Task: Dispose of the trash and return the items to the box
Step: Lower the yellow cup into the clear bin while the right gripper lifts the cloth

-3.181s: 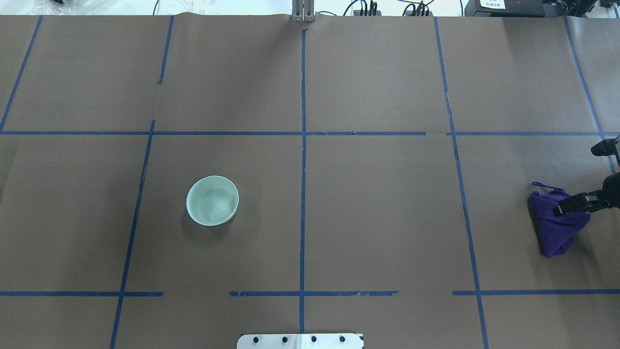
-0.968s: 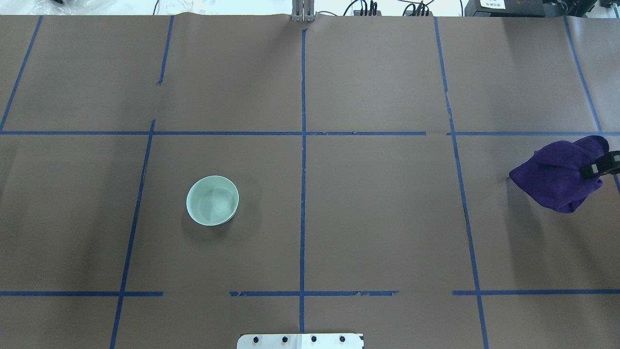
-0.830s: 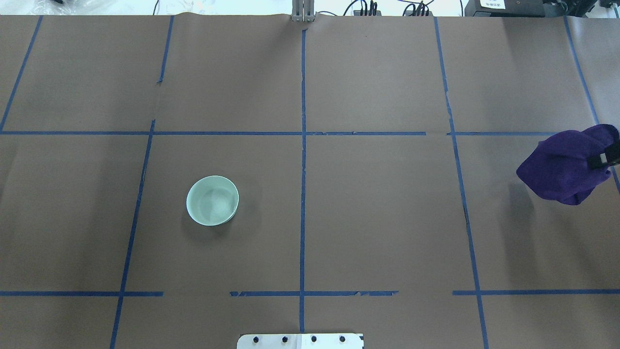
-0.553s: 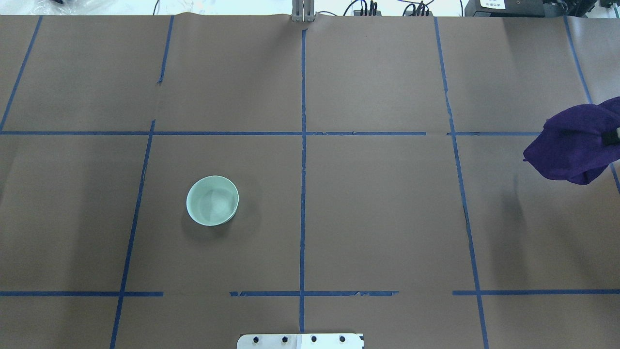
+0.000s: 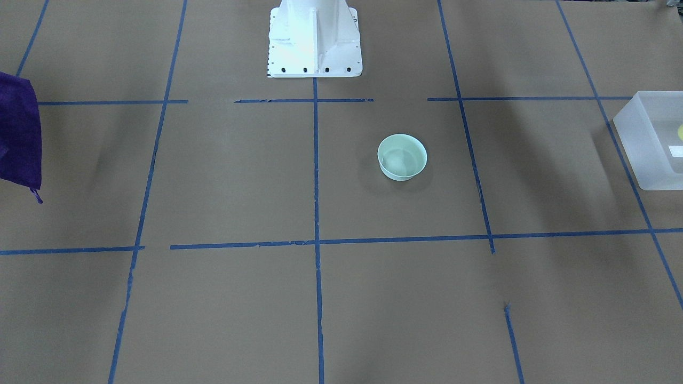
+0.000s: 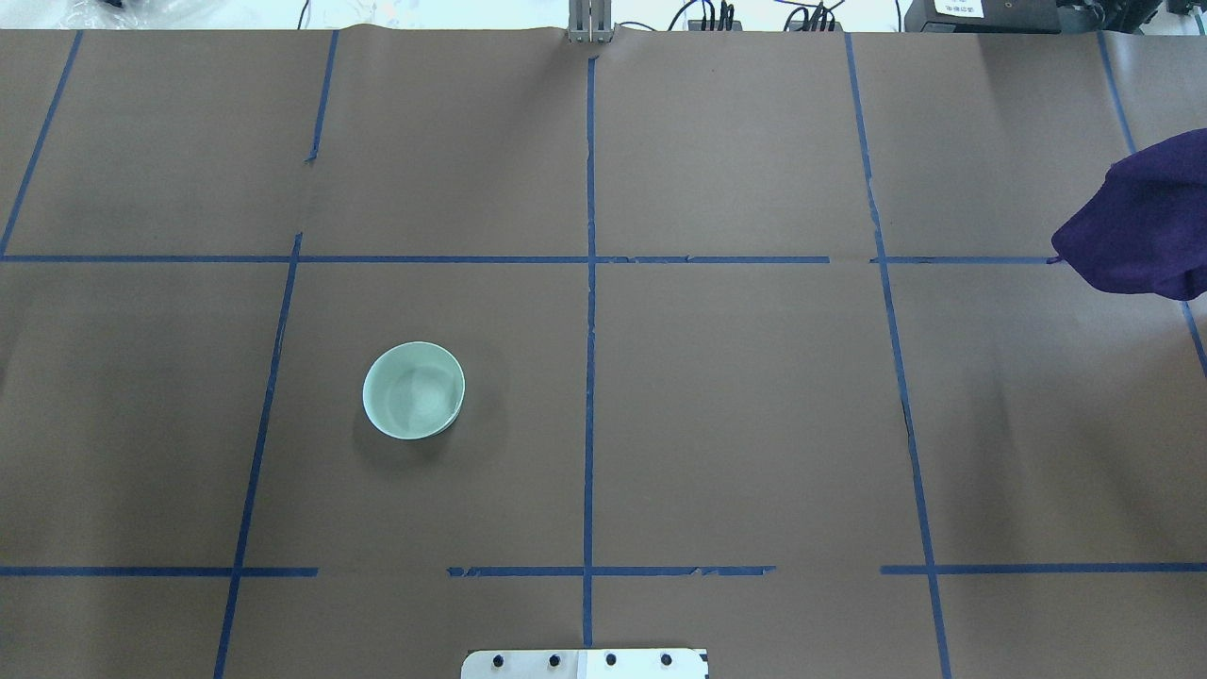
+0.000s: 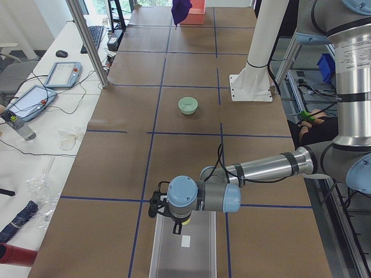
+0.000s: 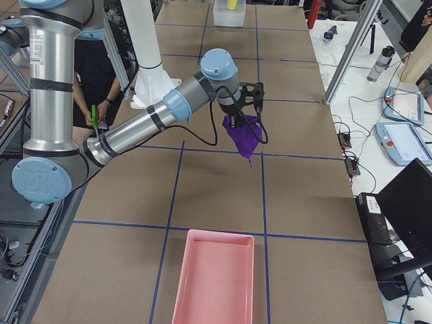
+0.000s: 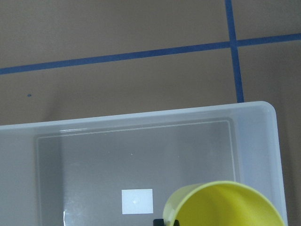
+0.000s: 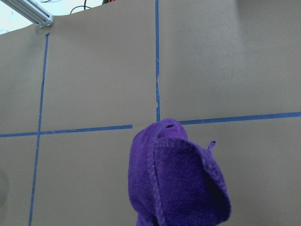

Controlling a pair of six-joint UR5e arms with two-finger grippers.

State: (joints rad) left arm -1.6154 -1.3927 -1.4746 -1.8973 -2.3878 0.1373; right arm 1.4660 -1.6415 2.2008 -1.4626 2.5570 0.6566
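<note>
1. Hovering over the box with the left gripper, clamped, by the look of it, on the yellow cup. Holding it up off the box floor, near one end wall, rim toward the wrist camera, not yet let go.
2. Looking into that box: only a white label on the floor, and no other item in the part shown.
3. Dangling the purple cloth from the right gripper, clear of the table, out by its right end. The fingers are nearly together here, pinching the cloth.
4. Spotting the pink tray at that same end, well apart from the cloth, with nothing showing inside from the side view.
5. Passing over the mint bowl: upright on the table, left of centre, near neither arm, seemingly empty.
6. Calling it roughly midway. Cup nearly home, needing only a release. Cloth in the air, trash or keeper unclear. Bowl untouched.
</note>
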